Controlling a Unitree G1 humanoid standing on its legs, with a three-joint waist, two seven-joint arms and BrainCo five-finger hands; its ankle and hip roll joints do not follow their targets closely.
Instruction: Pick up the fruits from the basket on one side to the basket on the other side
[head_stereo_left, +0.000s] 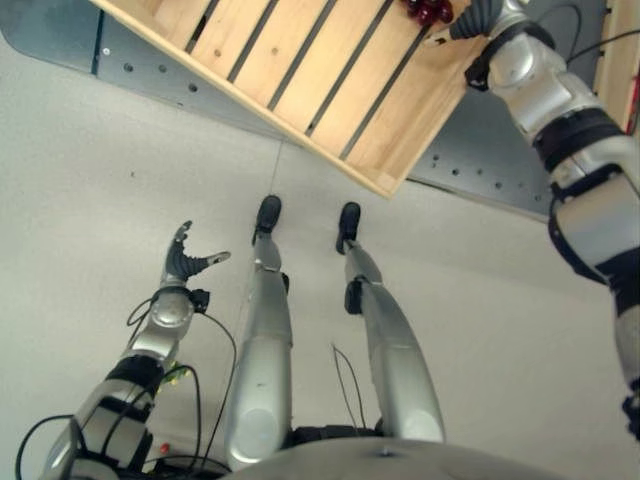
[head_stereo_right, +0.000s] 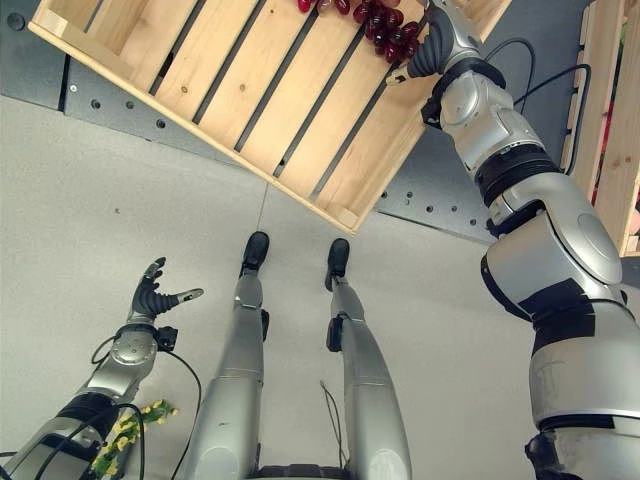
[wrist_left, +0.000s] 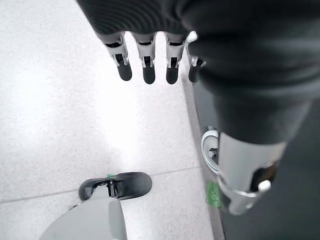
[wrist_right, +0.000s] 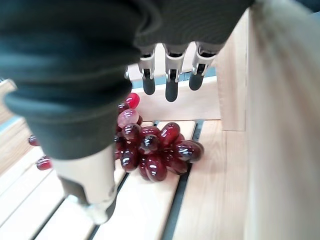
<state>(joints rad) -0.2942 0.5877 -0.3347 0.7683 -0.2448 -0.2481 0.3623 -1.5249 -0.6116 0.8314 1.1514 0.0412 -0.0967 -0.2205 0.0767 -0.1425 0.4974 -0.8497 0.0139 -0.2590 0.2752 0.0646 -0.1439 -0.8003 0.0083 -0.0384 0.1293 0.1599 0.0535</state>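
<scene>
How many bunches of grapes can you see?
1. The bunch of red grapes lies on the slats of the wooden crate, in the corner under the right hand. A few loose grapes lie nearby; others may be hidden.

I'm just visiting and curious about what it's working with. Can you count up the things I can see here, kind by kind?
Bunch of red grapes: 1
Wooden slatted crates: 2
Robot hands: 2, the right hand open over the grapes, the left hand open above the floor
Total: 5
</scene>
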